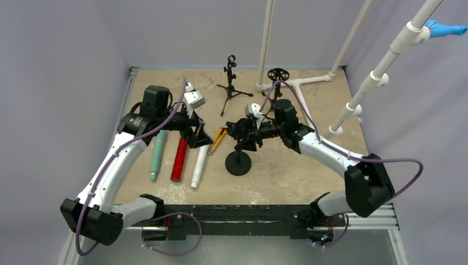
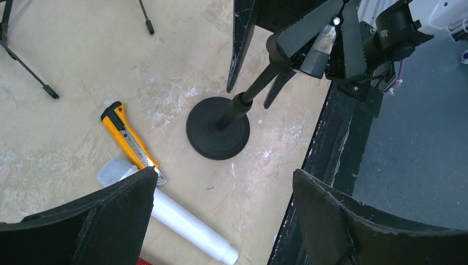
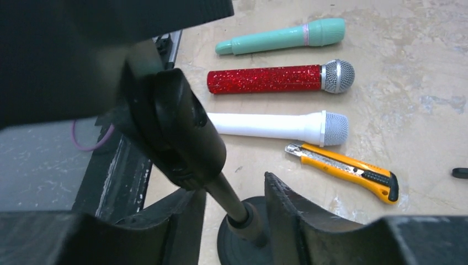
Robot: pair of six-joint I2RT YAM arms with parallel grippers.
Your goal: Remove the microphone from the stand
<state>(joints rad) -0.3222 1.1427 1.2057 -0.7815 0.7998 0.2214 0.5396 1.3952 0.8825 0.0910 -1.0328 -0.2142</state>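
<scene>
The black stand (image 1: 238, 163) has a round base and a thin pole; it also shows in the left wrist view (image 2: 218, 130). My right gripper (image 1: 243, 142) straddles the pole (image 3: 229, 201) just under the thick black clip (image 3: 182, 132), jaws apart with a gap beside the pole. I see no microphone in the clip. A white microphone (image 1: 199, 165) lies flat on the table left of the stand. My left gripper (image 1: 200, 139) hangs open and empty over it (image 2: 187, 223).
A red glitter microphone (image 1: 180, 159) and a teal one (image 1: 157, 154) lie left of the white one. A yellow utility knife (image 1: 218, 139) lies between them and the stand. A black tripod stand (image 1: 230, 83) and white pipe frame (image 1: 301, 81) stand at the back.
</scene>
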